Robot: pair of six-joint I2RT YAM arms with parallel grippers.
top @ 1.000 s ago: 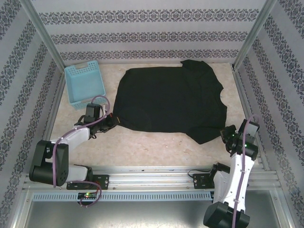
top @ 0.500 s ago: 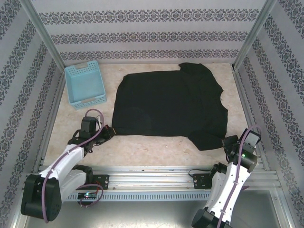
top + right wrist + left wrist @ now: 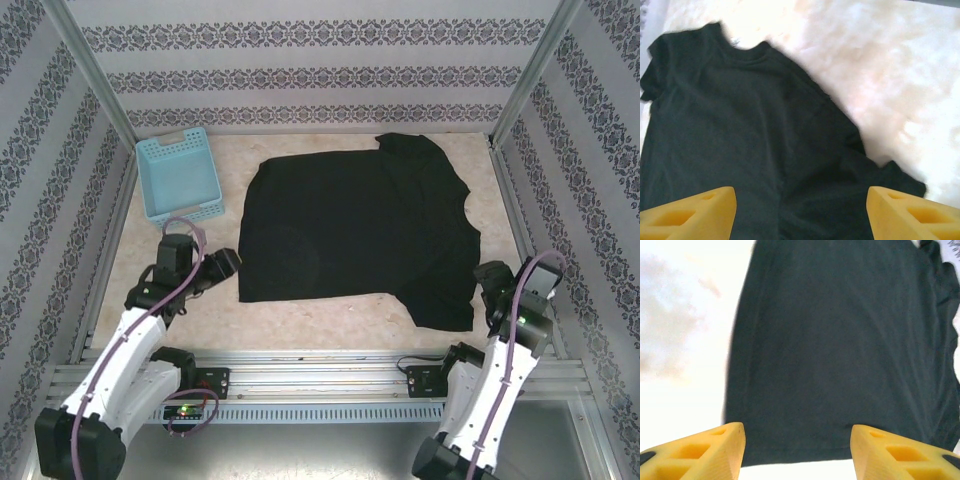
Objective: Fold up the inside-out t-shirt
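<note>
Plain black short-sleeved t-shirt [image 3: 355,225] of soft fabric lies spread flat on pale marbled table [image 3: 320,322], neck twd right, hem twd left. Left gripper [image 3: 224,264] sits just beside near hem corner, jaws apart, holding nothing. Right gripper [image 3: 489,277] is just beside near sleeve, jaws apart, empty. Light blue plastic basket [image 3: 180,178] is in far-left corner, apart from shirt.

Matt black cloth, soft and smooth, that t-shirt [image 3: 350,230]; the basket [image 3: 180,178] is light blue plastic; bench [image 3: 300,320] looks pale, mottled, stone-like.
</note>
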